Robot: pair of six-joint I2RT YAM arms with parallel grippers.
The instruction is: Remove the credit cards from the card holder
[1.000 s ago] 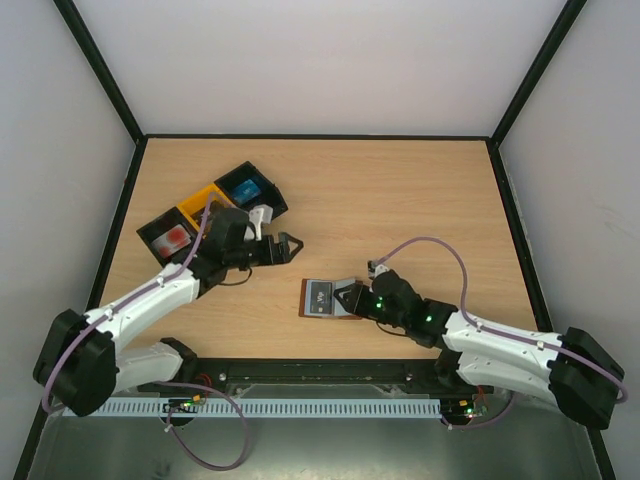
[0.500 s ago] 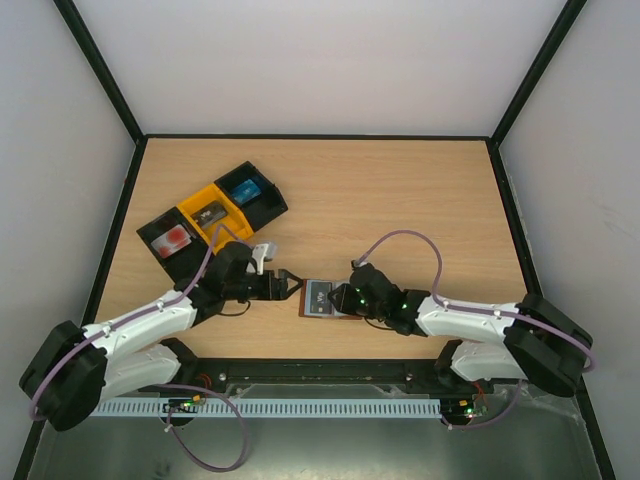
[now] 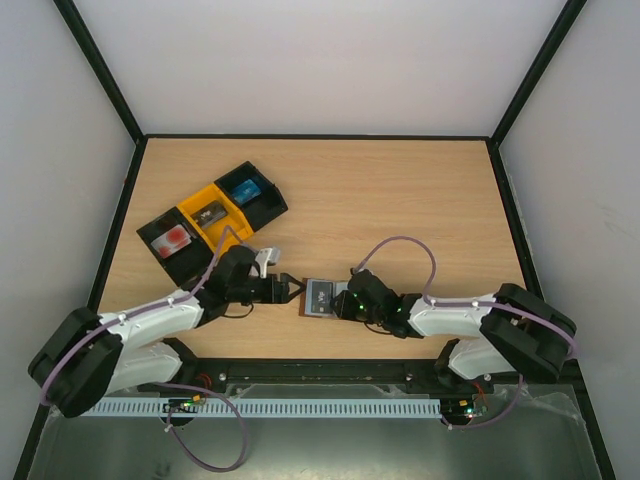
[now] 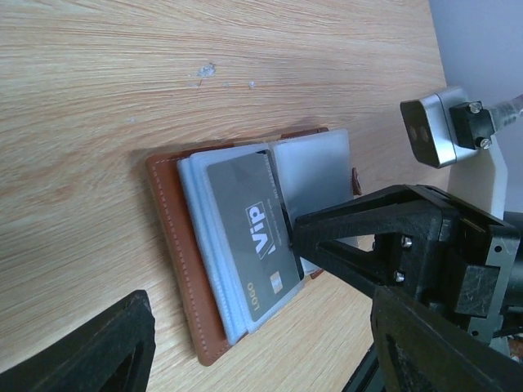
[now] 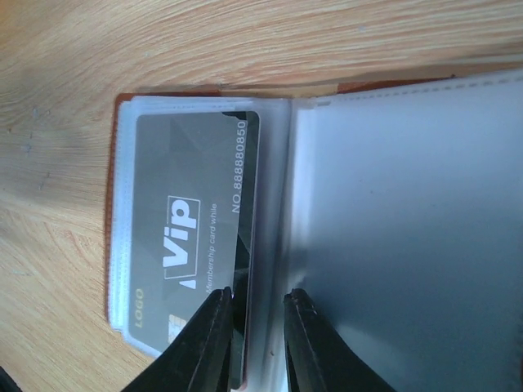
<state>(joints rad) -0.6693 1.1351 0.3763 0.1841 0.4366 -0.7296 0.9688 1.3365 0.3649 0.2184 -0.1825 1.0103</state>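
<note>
Reaching low, both end effectors (image 3: 296, 290) (image 3: 341, 302) flanking card holder (image 3: 322, 298)

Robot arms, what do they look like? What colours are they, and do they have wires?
Both arms have white shells with black joints. The left arm and right arm each carry a looping pale purple cable. Small green lights glow near the right wrist. The left gripper and the right gripper have black, tapered fingers. A small silver camera block sits by each wrist.

Right claw (image 4: 327, 245) hides the card holder's (image 4: 184, 245) inner edge — contact there unclear.
</note>
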